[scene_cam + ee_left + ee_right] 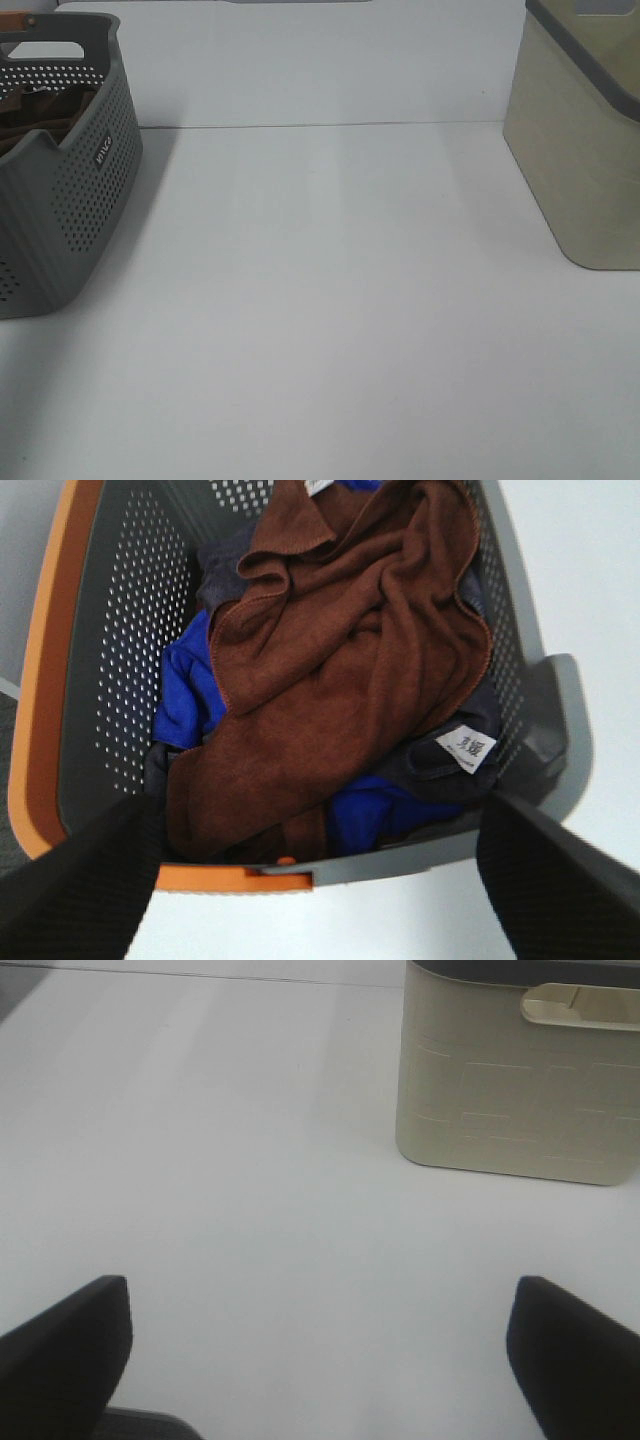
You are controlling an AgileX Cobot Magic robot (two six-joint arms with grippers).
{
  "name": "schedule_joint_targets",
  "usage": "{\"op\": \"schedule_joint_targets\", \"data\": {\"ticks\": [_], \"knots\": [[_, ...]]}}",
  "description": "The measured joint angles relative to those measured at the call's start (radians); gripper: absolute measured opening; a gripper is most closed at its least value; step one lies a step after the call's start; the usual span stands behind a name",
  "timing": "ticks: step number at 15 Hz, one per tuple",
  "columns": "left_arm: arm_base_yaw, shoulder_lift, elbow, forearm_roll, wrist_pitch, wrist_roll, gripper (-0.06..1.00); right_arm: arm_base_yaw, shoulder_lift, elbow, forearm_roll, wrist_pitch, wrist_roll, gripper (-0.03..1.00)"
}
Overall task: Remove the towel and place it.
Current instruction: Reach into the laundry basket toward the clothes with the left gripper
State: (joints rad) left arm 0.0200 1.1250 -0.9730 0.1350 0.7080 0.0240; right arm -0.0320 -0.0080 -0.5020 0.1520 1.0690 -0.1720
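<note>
Crumpled plush towel (340,650), perforated grey basket (120,660), left claw (318,825) apart, right claw (320,1300) apart

Beyond the black left fingers (75,885), a dark brown towel (340,670) covers a bright blue cloth (185,705) in a grey basket (120,650) dotted with small holes and rimmed in orange. A label (466,748) is white with dark print. Past the black right fingers (60,1350), the bin (510,1090) is beige and the table (330,300) white.
</note>
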Motion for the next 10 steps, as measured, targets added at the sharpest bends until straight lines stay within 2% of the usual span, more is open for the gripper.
{"op": "schedule_joint_targets", "data": {"ticks": [2, 5, 7, 10], "knots": [[0.000, 0.171, -0.135, 0.054, 0.075, 0.000, 0.81, 0.000, 0.000, 0.000, 0.000, 0.000, 0.000, 0.96], [0.000, 0.407, -0.351, 0.124, 0.134, 0.002, 0.80, 0.000, 0.000, 0.000, 0.000, 0.000, 0.000, 0.96], [0.000, 0.520, -0.452, 0.179, 0.143, 0.002, 0.80, 0.000, 0.000, 0.000, 0.000, 0.000, 0.000, 0.96], [0.000, 0.680, -0.580, 0.215, 0.142, 0.003, 0.79, 0.000, 0.000, 0.000, 0.000, 0.000, 0.000, 0.96]]}}
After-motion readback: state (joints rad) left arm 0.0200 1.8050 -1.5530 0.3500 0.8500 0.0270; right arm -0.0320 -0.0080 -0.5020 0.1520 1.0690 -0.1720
